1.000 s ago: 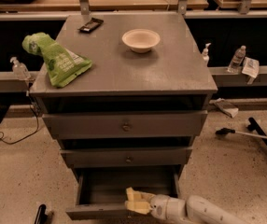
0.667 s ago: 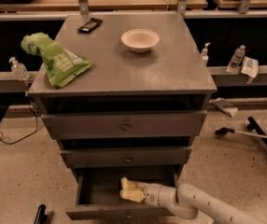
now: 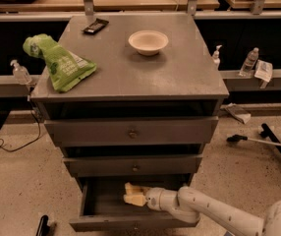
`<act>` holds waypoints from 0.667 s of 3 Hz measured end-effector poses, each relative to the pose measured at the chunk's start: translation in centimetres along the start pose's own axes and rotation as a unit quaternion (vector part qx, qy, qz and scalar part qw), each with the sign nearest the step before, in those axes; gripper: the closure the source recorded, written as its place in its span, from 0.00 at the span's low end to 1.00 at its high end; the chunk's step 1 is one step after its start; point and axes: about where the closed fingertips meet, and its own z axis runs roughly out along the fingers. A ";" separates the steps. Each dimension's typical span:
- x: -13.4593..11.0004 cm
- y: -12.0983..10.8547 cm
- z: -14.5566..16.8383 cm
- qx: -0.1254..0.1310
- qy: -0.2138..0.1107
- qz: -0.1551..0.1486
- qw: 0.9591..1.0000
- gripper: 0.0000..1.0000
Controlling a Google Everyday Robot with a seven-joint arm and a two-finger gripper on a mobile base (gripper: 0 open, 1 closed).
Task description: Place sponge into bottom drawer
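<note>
The bottom drawer [image 3: 105, 206] was pulled out and open, a deep grey box, the lowest in the cabinet. The pale yellow sponge [image 3: 133, 195] was inside it, near the middle, looking squashed. The claw [image 3: 145, 198] reached in from the right and gripped the sponge at its right end

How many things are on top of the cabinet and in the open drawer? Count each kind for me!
green bag: 1, on the cabinet top
white bowl: 1, on top
flat black thing: 1, on top
sponge: 1, held by the gripper inside the open bottom drawer
Total: 4
</note>
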 end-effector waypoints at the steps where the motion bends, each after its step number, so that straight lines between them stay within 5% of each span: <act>1: 1.2 -3.1 0.9 0.063 0.016 0.000 0.998 1.00; 2: 2.1 -4.9 1.6 0.106 0.032 0.002 0.994 1.00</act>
